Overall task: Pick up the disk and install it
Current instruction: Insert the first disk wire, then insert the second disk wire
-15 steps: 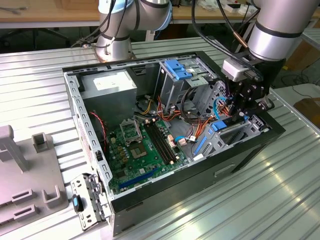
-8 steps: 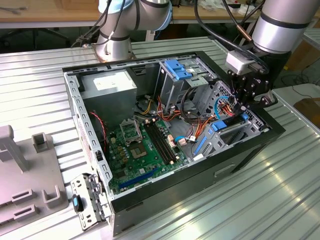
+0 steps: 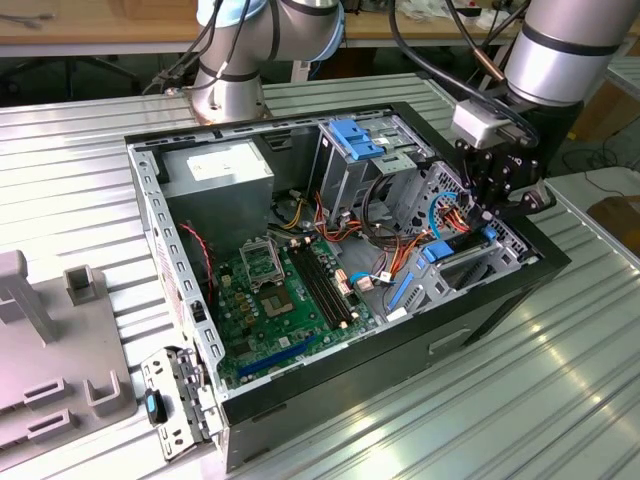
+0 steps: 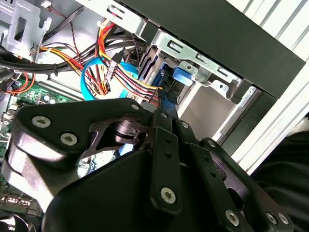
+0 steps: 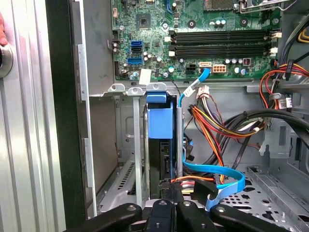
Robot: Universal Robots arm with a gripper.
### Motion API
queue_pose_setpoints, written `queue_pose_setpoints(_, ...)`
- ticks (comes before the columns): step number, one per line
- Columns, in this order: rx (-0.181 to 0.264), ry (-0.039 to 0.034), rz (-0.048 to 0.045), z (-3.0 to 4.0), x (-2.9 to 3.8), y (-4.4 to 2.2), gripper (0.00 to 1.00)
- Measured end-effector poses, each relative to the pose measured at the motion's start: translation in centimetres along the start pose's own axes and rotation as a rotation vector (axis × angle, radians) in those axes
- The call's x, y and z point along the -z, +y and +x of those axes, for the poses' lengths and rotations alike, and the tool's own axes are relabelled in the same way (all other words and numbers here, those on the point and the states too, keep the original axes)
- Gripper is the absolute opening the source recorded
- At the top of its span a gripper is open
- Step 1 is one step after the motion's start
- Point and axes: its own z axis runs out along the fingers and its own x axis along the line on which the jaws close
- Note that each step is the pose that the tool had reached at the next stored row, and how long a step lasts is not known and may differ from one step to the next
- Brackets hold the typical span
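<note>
The disk (image 3: 438, 252), dark with a bright blue carrier, sits edge-up inside the drive cage at the case's corner on the exterior view's right. In the first wrist view the disk (image 5: 159, 123) stands in its slot between metal rails, blue tab toward the motherboard. The blue tab of the disk (image 4: 181, 75) also shows in the second wrist view. My gripper (image 3: 487, 222) hangs right over the cage. Its fingers are shut, and the gripper (image 5: 165, 186) has its tips at the disk's cabled end, with nothing seen between them. In the second wrist view the gripper (image 4: 161, 112) meets the bundle of wires.
The open computer case (image 3: 500, 300) lies on a ribbed metal table. Inside are the motherboard (image 3: 285, 290), a power supply (image 3: 215, 170) and an upright cage with a blue bracket (image 3: 355, 135). Orange, red and blue cables (image 5: 217, 130) crowd the bay. A grey fixture (image 3: 40, 340) stands left. A hand (image 5: 2, 29) rests beside the case.
</note>
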Motion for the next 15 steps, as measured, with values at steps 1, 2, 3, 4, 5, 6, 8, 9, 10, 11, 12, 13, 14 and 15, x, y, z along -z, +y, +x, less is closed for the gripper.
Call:
queue_pose_setpoints(1,0.0,0.0,0.0,0.0,0.01,0.0,0.11)
queue_pose_setpoints(2,0.0,-0.0001,0.0,0.0,0.02,0.0,0.11)
queue_pose_setpoints(3,0.0,0.0,0.0,0.0,0.05,-0.01,0.11)
queue_pose_setpoints(4,0.0,0.0,0.0,0.01,0.08,-0.01,0.11)
queue_pose_setpoints(5,0.0,0.0,0.0,0.01,0.1,-0.01,0.11)
queue_pose_setpoints(6,0.0,0.0,0.0,0.01,0.11,-0.01,0.11)
queue_pose_setpoints(8,0.0,-0.0002,-0.0001,0.01,0.11,-0.02,0.11)
queue_pose_setpoints(9,0.0,-0.0002,-0.0008,0.01,0.12,-0.01,0.11)
queue_pose_setpoints(10,0.0,-0.0001,-0.0023,0.01,0.12,-0.01,0.11)
queue_pose_setpoints(11,0.001,-0.0002,-0.0085,0.03,0.27,-0.04,0.11)
queue_pose_setpoints(12,0.001,-0.0009,-0.0116,0.05,0.49,-0.06,0.11)
queue_pose_setpoints(13,0.001,-0.0015,-0.0135,0.07,0.68,-0.08,0.11)
queue_pose_setpoints(14,0.001,-0.0018,-0.0149,0.09,0.89,-0.11,0.11)
queue_pose_setpoints(15,0.002,-0.0018,-0.0168,0.12,1.14,-0.14,0.11)
